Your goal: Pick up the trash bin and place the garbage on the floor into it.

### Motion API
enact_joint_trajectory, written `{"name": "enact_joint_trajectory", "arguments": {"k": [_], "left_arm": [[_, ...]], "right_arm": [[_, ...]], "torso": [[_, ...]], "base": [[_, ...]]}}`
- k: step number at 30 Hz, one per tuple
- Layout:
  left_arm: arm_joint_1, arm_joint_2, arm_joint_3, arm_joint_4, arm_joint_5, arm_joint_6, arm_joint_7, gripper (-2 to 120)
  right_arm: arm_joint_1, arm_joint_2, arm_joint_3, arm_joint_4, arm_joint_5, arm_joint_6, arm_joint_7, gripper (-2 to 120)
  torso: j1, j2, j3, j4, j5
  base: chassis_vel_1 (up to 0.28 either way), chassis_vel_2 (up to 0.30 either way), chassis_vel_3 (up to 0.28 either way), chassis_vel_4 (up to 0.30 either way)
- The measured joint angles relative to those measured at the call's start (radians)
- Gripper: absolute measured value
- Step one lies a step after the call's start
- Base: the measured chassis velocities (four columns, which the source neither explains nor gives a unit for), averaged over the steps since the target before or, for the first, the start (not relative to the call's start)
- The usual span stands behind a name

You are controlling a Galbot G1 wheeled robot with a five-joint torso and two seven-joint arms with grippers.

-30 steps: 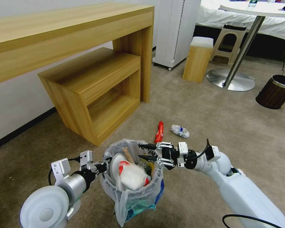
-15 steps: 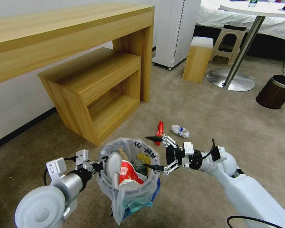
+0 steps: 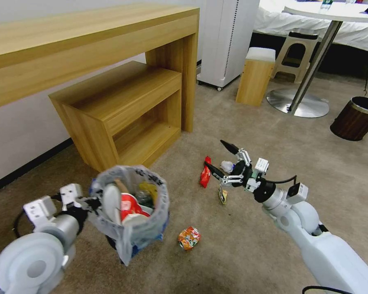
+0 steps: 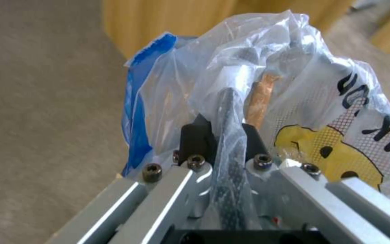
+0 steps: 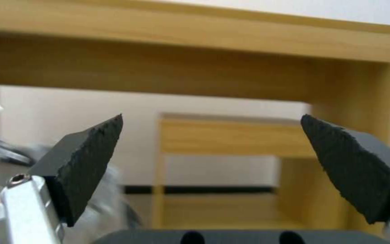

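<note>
The trash bin (image 3: pixel 129 216), blue with a crinkly clear liner, hangs just above the floor (image 3: pixel 253 134) at the lower left. My left gripper (image 3: pixel 93 201) is shut on its left rim. The left wrist view shows that gripper (image 4: pixel 225 134) pinching the rim and the printed bag (image 4: pixel 326 101). A white slipper (image 3: pixel 111 203), a red-and-white cup (image 3: pixel 131 207) and a wooden stick (image 3: pixel 119 185) sit inside the bin. My right gripper (image 3: pixel 215 154) is open and empty above a red wrapper (image 3: pixel 205 175) and a crumpled white piece (image 3: pixel 227 166). A small wrapper (image 3: pixel 223 195) and a crushed orange can (image 3: pixel 189 238) lie nearby.
A long wooden desk (image 3: pixel 90 45) with a lower shelf unit (image 3: pixel 122 110) stands at the left, also facing the right gripper (image 5: pixel 211 149). Farther back are a white appliance (image 3: pixel 227 36), a wooden stool (image 3: pixel 255 75), a round table's base (image 3: pixel 298 103) and a brown bin (image 3: pixel 355 117).
My left arm carried the bin to the left. My right gripper drew away from the bin's mouth, swung forward over the red wrapper and opened wide. The orange can now lies uncovered.
</note>
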Motion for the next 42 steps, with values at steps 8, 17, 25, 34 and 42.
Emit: {"name": "enact_joint_trajectory", "arguments": {"k": [8,17,25,34,42], "left_arm": [[0.029,-0.026,-0.069,0.010,0.067,-0.017,-0.001,2],[0.031,-0.045,-0.053,-0.017,0.064,-0.018,0.000,2],[0.033,-0.046,-0.047,-0.026,0.064,-0.018,0.000,2],[0.038,-0.047,-0.043,-0.030,0.062,-0.018,0.000,2],[0.040,-0.051,-0.031,-0.035,0.067,-0.018,0.000,2]], "right_arm": [[-0.081,0.040,0.067,-0.031,-0.116,0.046,0.186,100],[-0.144,0.056,0.073,-0.036,-0.147,0.056,0.203,100],[-0.165,0.064,0.060,-0.042,-0.151,0.077,0.194,100],[-0.182,0.063,0.039,-0.041,-0.159,0.085,0.194,100],[-0.208,0.063,0.004,-0.041,-0.223,0.040,0.273,100]], "torso": [[0.000,0.000,0.000,0.0001,0.0001],[0.000,0.000,0.000,0.0000,0.0001],[0.000,0.000,0.000,0.0000,0.0001],[0.000,0.000,0.000,0.0001,0.0000],[0.000,0.000,0.000,0.0001,-0.0002]], "base": [[0.000,0.000,0.000,0.000],[0.000,0.000,0.000,0.000],[0.000,0.000,0.000,0.000],[-0.101,0.092,0.094,-0.101],[-0.048,0.061,0.037,-0.044]]}}
